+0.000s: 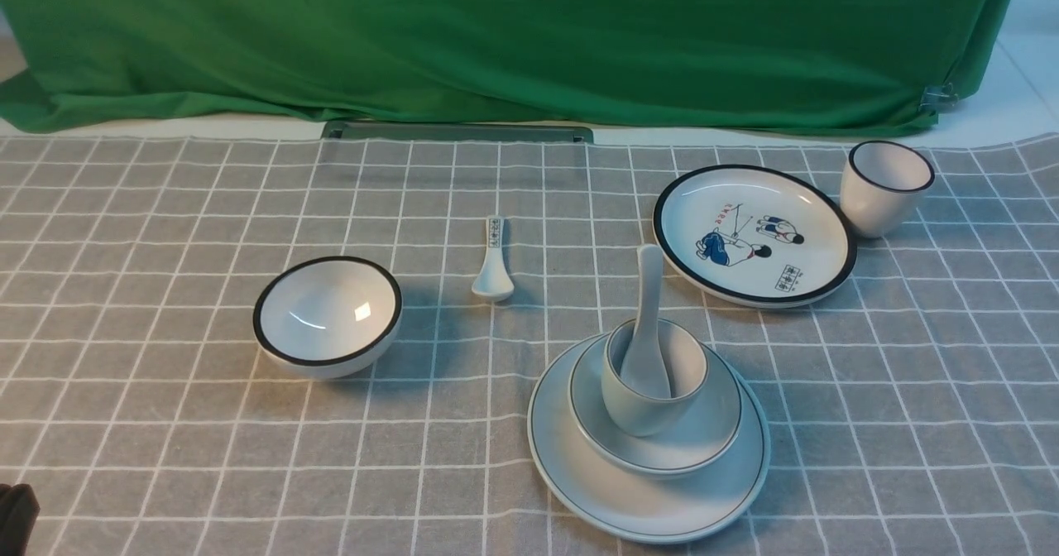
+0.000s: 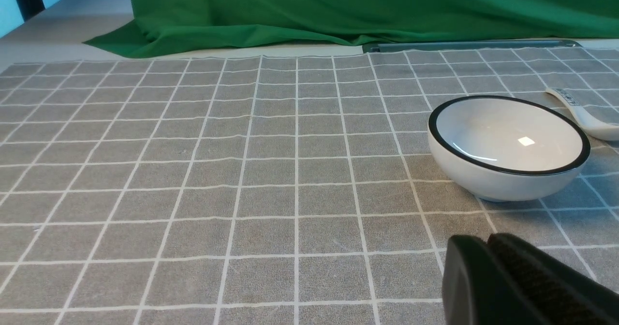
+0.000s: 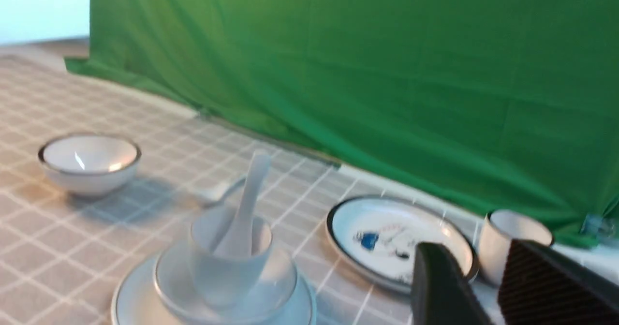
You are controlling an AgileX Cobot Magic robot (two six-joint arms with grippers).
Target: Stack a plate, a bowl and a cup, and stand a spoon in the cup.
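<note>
Black-tipped right end effector (image 3: 469,281): jaws parted, nothing between them; released. Left end effector (image 2: 476,240): fingers together, clenched on nothing. Both stand apart from the crockery, presumably because handling is complete.

Outward from there, on the checked cloth (image 1: 149,457) covering the surface, the stack sits at about five o'clock of the front view. The plate (image 1: 654,513) lies lowest, evidently as the broad base. The bowl (image 1: 612,436) rests on it, and the cup (image 1: 641,414) stands inside the bowl, whose walls should limit sliding. The spoon (image 1: 650,308) stands in the cup, scoop down, handle leaning toward twelve o'clock against the rim; the low scoop likely steadies it.

Black-rimmed items lie apart, judged not required: bowl at nine o'clock, picture plate (image 1: 745,250) at two, cup beyond it, marked spoon (image 1: 494,270) near twelve. Finding: task appears complete; a knock to the tall handle remains the chief risk.
</note>
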